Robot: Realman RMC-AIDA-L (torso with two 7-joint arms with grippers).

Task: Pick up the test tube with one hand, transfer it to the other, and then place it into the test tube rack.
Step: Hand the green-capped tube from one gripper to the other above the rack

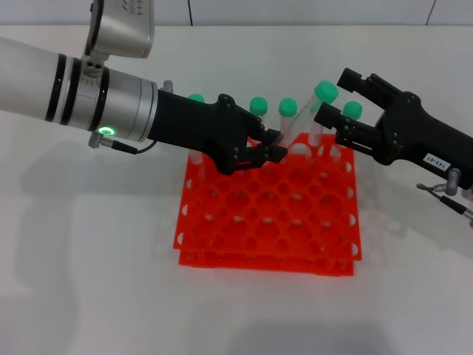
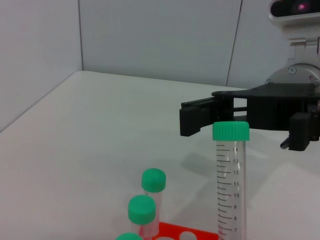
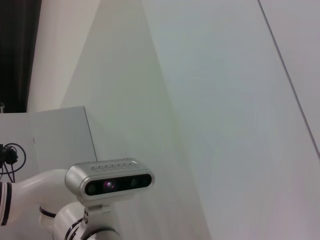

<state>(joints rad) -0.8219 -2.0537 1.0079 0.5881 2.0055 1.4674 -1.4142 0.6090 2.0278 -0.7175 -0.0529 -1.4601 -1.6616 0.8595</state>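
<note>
My left gripper [image 1: 275, 146], the unlabelled one on the thick arm with the green ring, is shut on the lower part of the test tube [image 1: 304, 118] and holds it tilted above the back of the orange-red rack [image 1: 222, 244]. The tube's green cap [image 1: 325, 92] lies between the open fingers of my right, labelled gripper [image 1: 330, 96], which do not touch it. In the left wrist view the tube [image 2: 231, 185] stands close up, with a right gripper finger [image 2: 197, 117] just behind its cap.
Several other green-capped tubes [image 1: 258, 106] stand in the rack's back row, close to both grippers; three show in the left wrist view [image 2: 153, 181]. The rack's front holes are unfilled. White table [image 1: 89, 281] all round. The right wrist view shows the wall and my left arm with its wrist camera [image 3: 109, 184].
</note>
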